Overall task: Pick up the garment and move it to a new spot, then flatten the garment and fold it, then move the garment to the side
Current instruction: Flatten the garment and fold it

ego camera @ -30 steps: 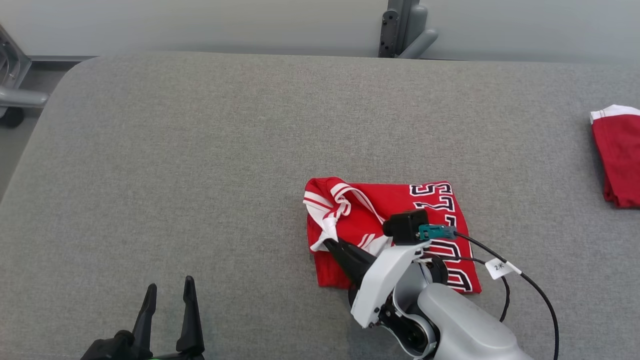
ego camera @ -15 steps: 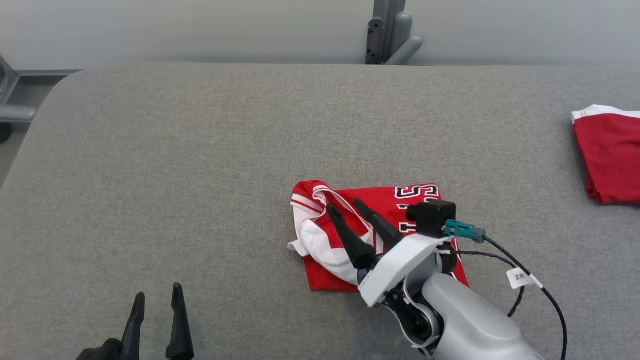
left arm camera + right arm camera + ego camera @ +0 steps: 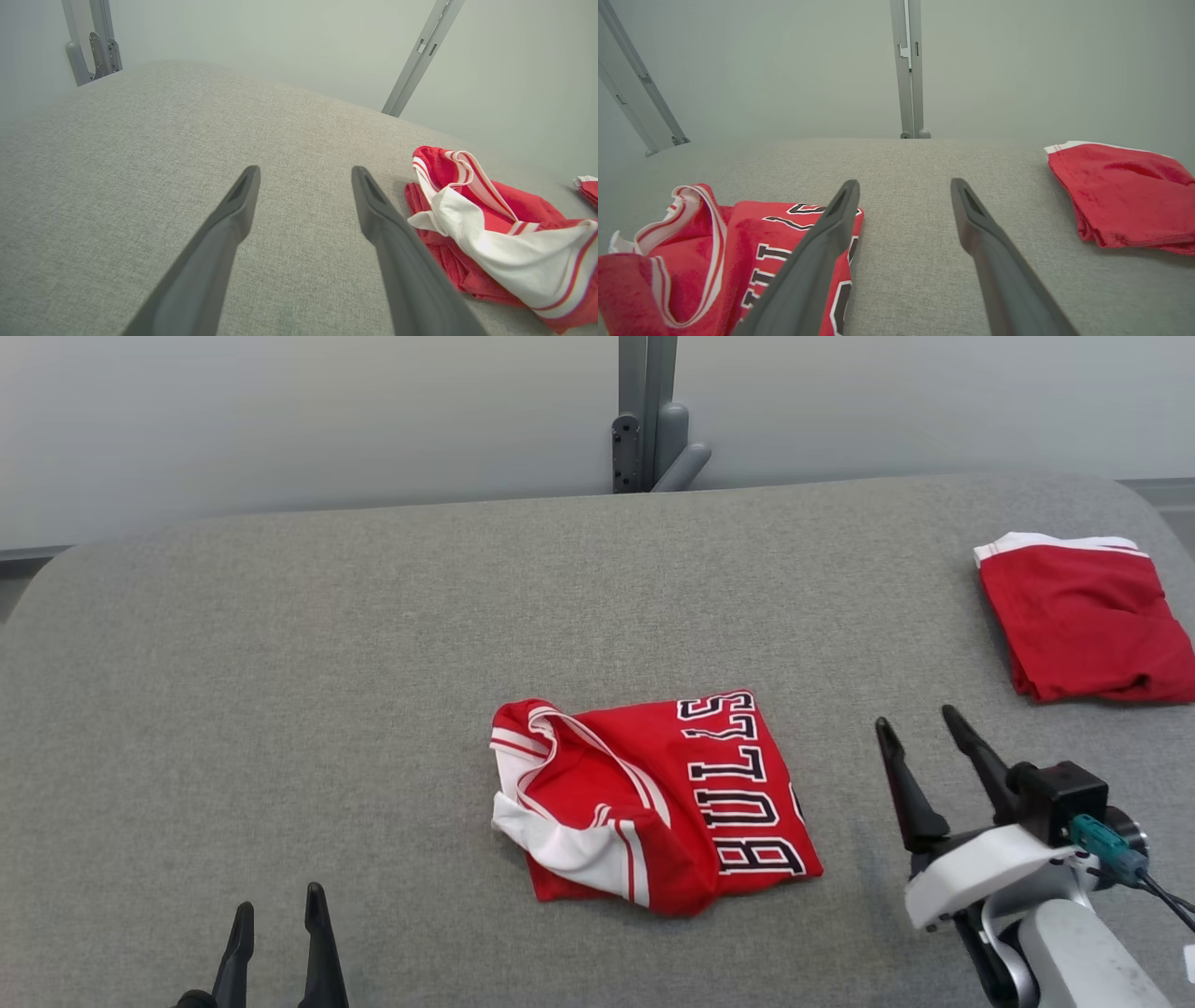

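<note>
One grey table [image 3: 327, 663] is counted, and on it two red garments: a lettered jersey [image 3: 653, 803] and a plain folded garment [image 3: 1083, 616]. Two grippers are seen, the left gripper [image 3: 280, 898] and the right gripper [image 3: 914, 717] — each with two dark fingers [image 3: 904, 784]. Two metal posts [image 3: 906, 70] are noted.

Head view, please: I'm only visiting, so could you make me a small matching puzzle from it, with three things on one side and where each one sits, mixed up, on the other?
Things:
1. lettered red jersey
2. plain red garment
3. grey post

Places:
A. behind the far edge of the table
B. far right of the table, folded flat
C. middle of the table, white-trimmed end rumpled

Pairs: 1-C, 2-B, 3-A.
</note>
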Available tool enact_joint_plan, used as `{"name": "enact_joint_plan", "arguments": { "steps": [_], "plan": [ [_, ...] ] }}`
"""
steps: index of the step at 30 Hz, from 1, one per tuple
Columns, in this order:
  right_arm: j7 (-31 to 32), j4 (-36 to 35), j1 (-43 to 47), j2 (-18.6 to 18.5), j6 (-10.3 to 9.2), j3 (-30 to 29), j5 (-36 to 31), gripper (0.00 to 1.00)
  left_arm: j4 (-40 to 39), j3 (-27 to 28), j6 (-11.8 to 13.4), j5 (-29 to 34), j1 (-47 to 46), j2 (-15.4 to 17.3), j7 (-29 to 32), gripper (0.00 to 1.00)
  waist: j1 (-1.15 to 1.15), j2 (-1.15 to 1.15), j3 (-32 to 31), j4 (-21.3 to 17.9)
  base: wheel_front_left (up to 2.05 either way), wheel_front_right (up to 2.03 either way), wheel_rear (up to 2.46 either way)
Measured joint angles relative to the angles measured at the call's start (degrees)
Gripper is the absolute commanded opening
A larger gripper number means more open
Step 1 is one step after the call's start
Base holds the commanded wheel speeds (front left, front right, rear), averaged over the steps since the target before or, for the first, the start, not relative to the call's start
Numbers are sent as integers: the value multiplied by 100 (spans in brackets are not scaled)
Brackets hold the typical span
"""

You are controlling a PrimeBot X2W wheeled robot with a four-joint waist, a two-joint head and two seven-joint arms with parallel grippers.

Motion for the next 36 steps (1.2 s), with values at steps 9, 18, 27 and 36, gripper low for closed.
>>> {"name": "enact_joint_plan", "arguments": {
  "steps": [9, 18, 27, 36],
  "plan": [
    [-1, -403, 866, 448, 1, -1258, -1580, 100, 9, -38, 12, 32, 62, 0, -1, 100, 0, 0, -223, -95, 0, 0, 0],
    [-2, -513, 1169, 703, 1, -1450, -1794, 100, -20, 21, 11, 116, 71, 0, -1, 100, 0, 0, -303, 27, 0, 0, 0],
    [-7, -158, 606, 845, 1, -457, -1845, 0, -25, -85, -75, 145, -88, 0, 0, 100, 0, 0, -76, 226, 0, 0, 0],
    [-7, 1103, -314, 899, 2, 712, -1837, 0, 122, -96, -201, 160, -503, 0, 0, 100, 0, 0, 401, 513, 0, 0, 0]
  ]
}}
